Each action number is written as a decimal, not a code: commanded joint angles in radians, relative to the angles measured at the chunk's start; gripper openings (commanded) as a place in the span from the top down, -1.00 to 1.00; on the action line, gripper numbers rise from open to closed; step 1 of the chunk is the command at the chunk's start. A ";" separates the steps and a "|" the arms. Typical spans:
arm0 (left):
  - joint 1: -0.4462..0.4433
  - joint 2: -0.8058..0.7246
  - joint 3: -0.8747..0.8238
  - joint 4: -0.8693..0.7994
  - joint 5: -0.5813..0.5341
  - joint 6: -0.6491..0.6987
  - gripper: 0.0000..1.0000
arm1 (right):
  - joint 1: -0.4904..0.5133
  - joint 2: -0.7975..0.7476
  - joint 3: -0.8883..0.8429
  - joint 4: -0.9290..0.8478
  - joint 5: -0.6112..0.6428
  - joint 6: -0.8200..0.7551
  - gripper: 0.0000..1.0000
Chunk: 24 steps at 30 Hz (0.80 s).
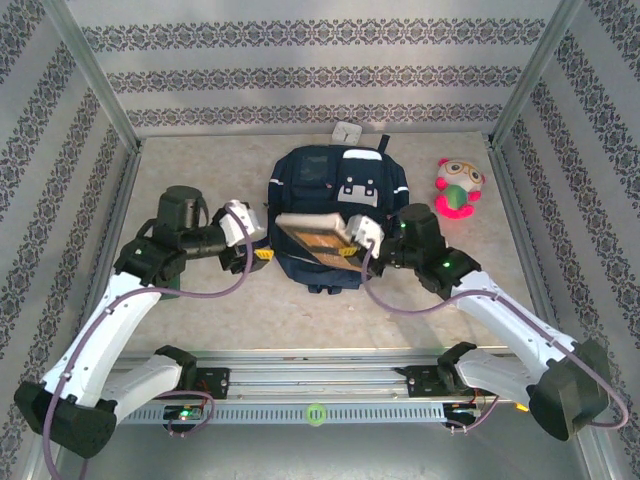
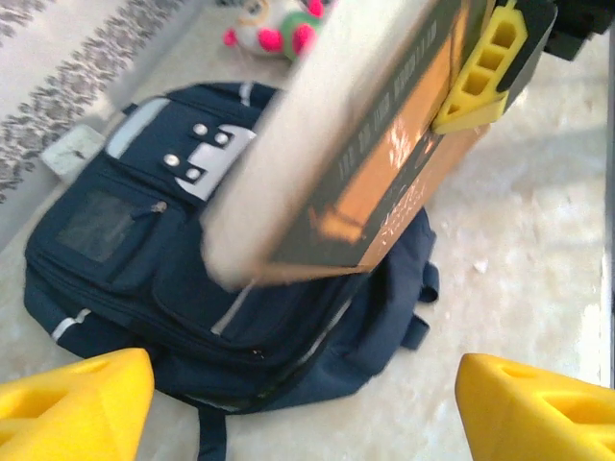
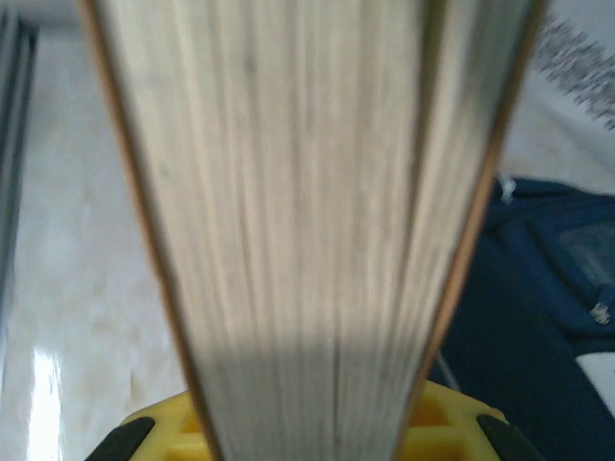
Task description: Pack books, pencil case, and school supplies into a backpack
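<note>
Midair, right gripper [image 1: 353,241] pinches brown book [image 1: 312,237] edge over backpack [image 1: 305,172].

Bright, even light; near book [image 3: 307,192] edge blurred.

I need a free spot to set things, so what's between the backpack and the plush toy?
Only bare table between the backpack and the plush toy, clearest in the top external view.
</note>
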 commanded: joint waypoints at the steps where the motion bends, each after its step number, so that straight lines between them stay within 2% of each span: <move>1: -0.074 0.043 0.043 -0.148 -0.092 0.179 -0.68 | 0.048 0.030 0.070 -0.149 0.111 -0.254 1.00; 6: -0.159 0.092 0.035 -0.114 -0.135 0.183 -0.73 | 0.105 0.089 0.108 -0.142 0.112 -0.277 1.00; 11: -0.201 0.141 0.028 -0.023 -0.122 0.143 -0.70 | 0.130 0.137 0.140 -0.130 0.090 -0.273 1.00; 12: -0.208 0.152 0.022 0.006 -0.113 0.120 -0.62 | 0.132 0.143 0.143 -0.126 0.081 -0.266 1.00; 16: -0.237 0.177 -0.005 0.088 -0.059 0.067 -0.10 | 0.131 0.152 0.157 -0.109 0.038 -0.231 1.00; 17: -0.238 0.178 -0.010 0.100 -0.048 0.062 0.15 | 0.129 0.147 0.156 -0.103 0.030 -0.223 1.00; 18: -0.237 0.172 -0.018 0.115 -0.046 0.048 0.57 | 0.120 0.139 0.151 -0.093 0.017 -0.212 0.98; 19: -0.236 0.161 -0.027 0.135 -0.045 0.035 0.90 | 0.104 0.120 0.141 -0.077 -0.003 -0.196 0.87; 20: -0.234 0.148 -0.036 0.153 -0.043 0.022 1.00 | 0.081 0.101 0.124 -0.051 -0.026 -0.165 0.70; 21: -0.221 0.131 -0.045 0.168 -0.025 0.006 1.00 | 0.047 0.076 0.091 0.001 -0.057 -0.111 0.49; 24: -0.148 0.085 -0.075 0.229 0.125 -0.071 1.00 | -0.079 -0.006 -0.043 0.225 -0.193 0.092 0.04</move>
